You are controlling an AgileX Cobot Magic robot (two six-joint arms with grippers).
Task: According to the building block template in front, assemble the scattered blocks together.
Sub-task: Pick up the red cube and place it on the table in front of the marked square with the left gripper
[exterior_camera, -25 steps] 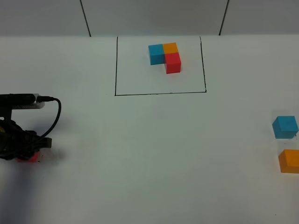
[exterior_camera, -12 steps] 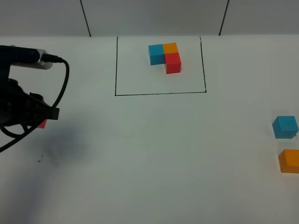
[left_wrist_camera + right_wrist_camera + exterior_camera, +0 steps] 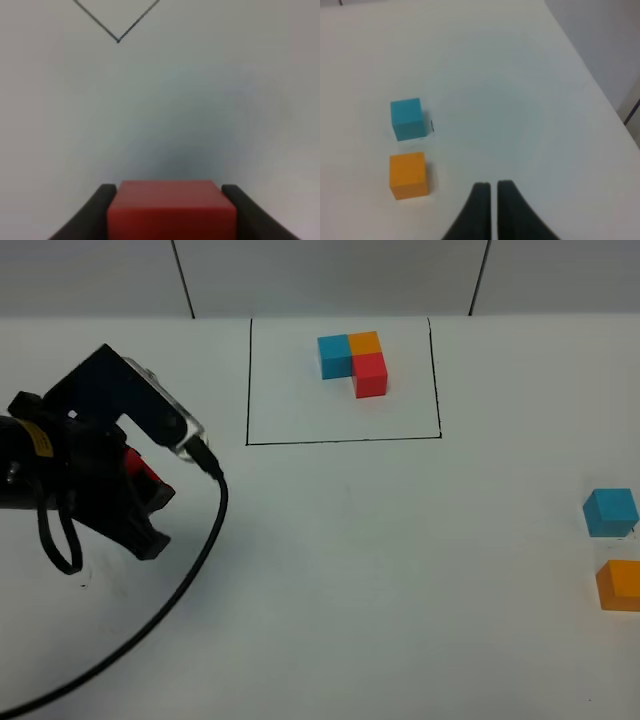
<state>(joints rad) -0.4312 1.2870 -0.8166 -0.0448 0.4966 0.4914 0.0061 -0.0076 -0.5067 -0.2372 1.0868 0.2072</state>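
Note:
The template [image 3: 352, 362], a blue, orange and red cube trio, sits inside a black drawn rectangle [image 3: 343, 440] at the back of the table. My left gripper [image 3: 150, 495] is shut on the loose red cube [image 3: 171, 209], held above the table left of the rectangle; a red sliver [image 3: 140, 472] shows between the fingers. The loose blue cube [image 3: 610, 512] and loose orange cube [image 3: 620, 584] lie at the far right edge. In the right wrist view the blue cube [image 3: 408, 118] and orange cube [image 3: 408, 175] lie beside my right gripper [image 3: 492, 187], which is shut and empty.
The rectangle's near left corner [image 3: 118, 40] shows ahead of the held cube. A black cable [image 3: 180, 580] trails from the left arm across the table's front left. The table's right edge [image 3: 590, 85] runs near the right gripper.
My left gripper has lifted the red cube off the table at the far left and carried it up and rightward, turning toward the rectangle. The right arm and other cubes have not moved.

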